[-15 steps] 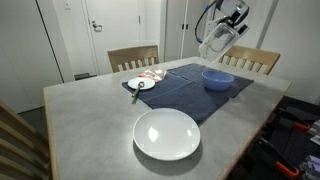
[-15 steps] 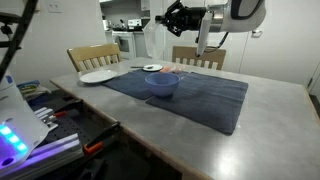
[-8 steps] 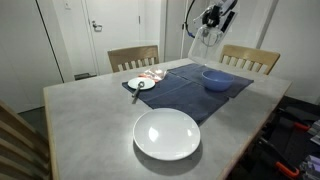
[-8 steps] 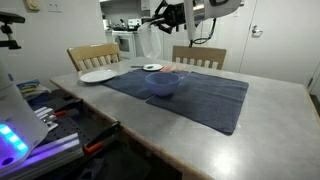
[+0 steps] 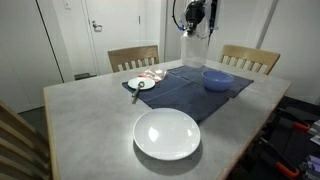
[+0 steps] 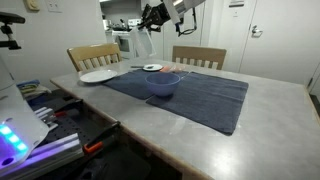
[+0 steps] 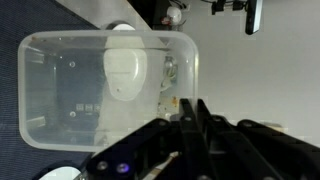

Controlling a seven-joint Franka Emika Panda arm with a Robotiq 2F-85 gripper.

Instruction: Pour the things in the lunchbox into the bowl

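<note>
Clamping the lunchbox (image 7: 110, 90) aloft, the end effector (image 7: 190, 108) covers part of its rim; contents unclear.

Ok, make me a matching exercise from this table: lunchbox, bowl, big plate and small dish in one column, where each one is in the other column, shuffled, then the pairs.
Things
1. clear lunchbox
2. light-blue bowl
3. large white plate
4. small white dish

Places
A. on the bare tabletop, off the dark cloth
B. at a corner of the cloth
C. held in the air by the gripper
D. on the cloth, close to one edge

Pairs: 1-C, 2-D, 3-A, 4-B
</note>
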